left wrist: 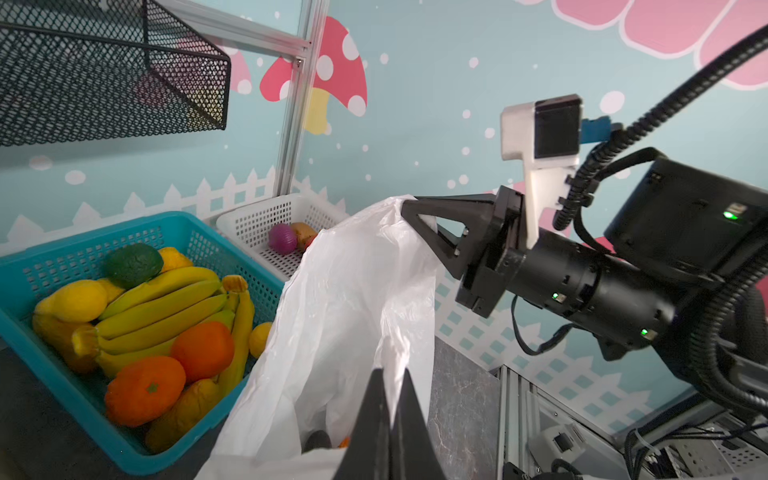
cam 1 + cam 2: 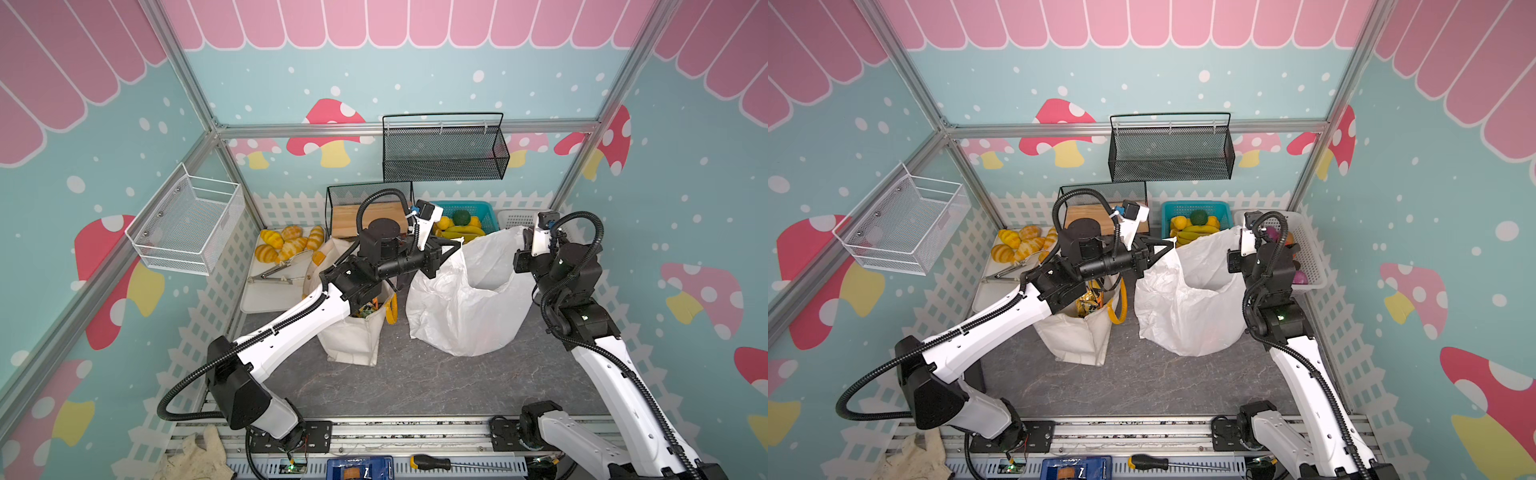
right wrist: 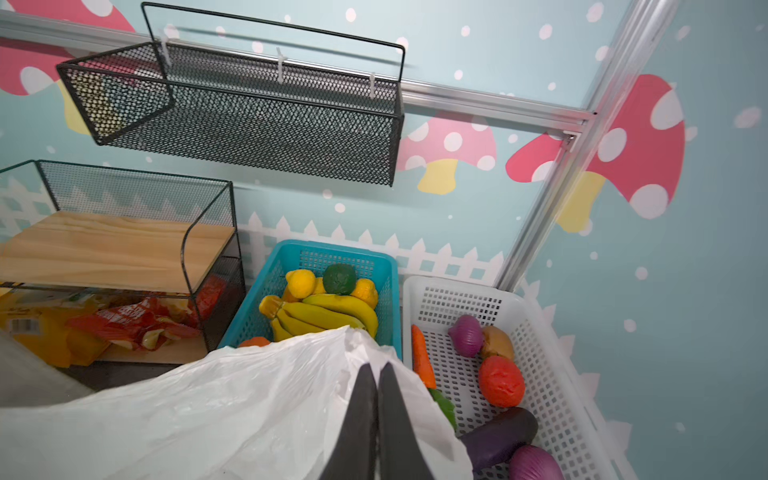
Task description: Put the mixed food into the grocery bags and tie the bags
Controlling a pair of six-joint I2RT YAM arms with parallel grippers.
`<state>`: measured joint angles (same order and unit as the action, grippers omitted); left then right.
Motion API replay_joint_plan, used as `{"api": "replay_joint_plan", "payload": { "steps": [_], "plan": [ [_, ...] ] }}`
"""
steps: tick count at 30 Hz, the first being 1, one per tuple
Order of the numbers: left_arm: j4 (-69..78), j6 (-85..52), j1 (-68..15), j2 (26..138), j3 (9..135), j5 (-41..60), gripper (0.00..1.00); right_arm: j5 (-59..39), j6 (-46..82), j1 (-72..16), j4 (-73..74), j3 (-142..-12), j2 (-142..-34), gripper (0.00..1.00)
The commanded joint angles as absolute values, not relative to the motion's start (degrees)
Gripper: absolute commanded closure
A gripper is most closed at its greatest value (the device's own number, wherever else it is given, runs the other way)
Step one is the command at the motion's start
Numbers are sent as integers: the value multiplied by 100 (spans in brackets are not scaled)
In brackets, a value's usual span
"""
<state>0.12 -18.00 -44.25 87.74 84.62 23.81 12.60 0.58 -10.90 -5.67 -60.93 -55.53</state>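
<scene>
The white plastic grocery bag [image 2: 469,299] stands open on the grey tabletop, held up by both its handles. My left gripper [image 2: 458,244] is shut on the handle nearer the tote; in the left wrist view a twist of white plastic sits pinched between its jaws [image 1: 390,374]. On the far handle, by the white basket, my right gripper [image 2: 524,239] is shut too [image 3: 377,368]. A dark thing and a bit of orange [image 1: 318,440] lie inside the bag. The cream canvas tote [image 2: 353,336] stands to its left with crinkly snack packets [image 2: 1088,303] inside. An eggplant [image 3: 498,436] lies in the white basket.
Behind the bag stand a blue basket [image 2: 1196,203] of fruit and a white basket [image 2: 1312,266] of toy vegetables. A white tray [image 2: 266,295] with bread rolls and tongs lies back left. Beside it is a black wire shelf [image 3: 124,249] with orange packets underneath. A black mesh basket [image 2: 444,149] hangs above.
</scene>
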Motion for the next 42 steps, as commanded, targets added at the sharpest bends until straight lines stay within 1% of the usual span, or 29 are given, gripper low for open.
{"api": "replay_joint_plan", "payload": {
  "steps": [1, 3, 4, 6, 7, 8, 9, 10, 13, 18, 21, 24, 26, 31, 35, 39, 42],
  "plan": [
    [588, -2297, -4354, 8675, 8205, 2841, 100, 2110, -261, -1056, -580, -6271, -5509, 99],
    [798, -2494, -4270, 8691, 8090, 3007, 100, 2227, -272, -1055, -580, -6282, -5498, 92],
    [860, -2581, -4248, 8704, 8049, 3090, 100, 2255, -256, -1055, -586, -6299, -5481, 87],
    [933, -2699, -4202, 8752, 8023, 3226, 100, 2127, -258, -1056, -605, -6349, -5396, 70],
    [939, -2729, -4185, 8767, 8018, 3255, 100, 2026, -265, -1055, -618, -6383, -5348, 63],
    [953, -2769, -4167, 8780, 7995, 3261, 100, 1740, -300, -1059, -657, -6440, -5279, 53],
    [994, -2815, -4142, 8787, 7966, 3257, 100, 1415, -328, -1055, -708, -6499, -5221, 40],
    [1053, -2871, -4116, 8793, 7931, 3252, 100, 983, -344, -1058, -795, -6589, -5191, 29],
    [1147, -3039, -4052, 8807, 7901, 3253, 100, -33, -359, -1086, -895, -6712, -5072, 3],
    [1100, -3086, -4028, 8760, 7876, 3141, 100, -1155, -360, -1151, -461, -6334, -4555, 2],
    [1083, -3067, -4017, 8725, 7822, 3027, 100, -2004, -347, -1199, -481, -6307, -4565, 3],
    [1070, -3100, -4008, 8727, 7836, 2975, 100, -2581, -312, -1369, -357, -5956, -4556, 4],
    [1072, -3167, -4012, 8720, 7863, 2954, 100, -2620, -300, -1572, -93, -5550, -4480, 5],
    [1089, -3453, -4008, 8697, 7897, 2829, 100, -2355, -122, -2140, 863, -4546, -4596, 5],
    [1288, -3833, -4017, 8607, 7760, 2666, 100, -2150, 189, -2456, 2252, -3784, -4855, 5],
    [1412, -4100, -4052, 8522, 7624, 2425, 100, -1908, 288, -2745, 3400, -3378, -5219, 4],
    [1554, -4320, -4086, 8466, 7520, 2322, 100, -1445, 285, -2965, 4114, -3281, -5503, 4]
  ]
}}
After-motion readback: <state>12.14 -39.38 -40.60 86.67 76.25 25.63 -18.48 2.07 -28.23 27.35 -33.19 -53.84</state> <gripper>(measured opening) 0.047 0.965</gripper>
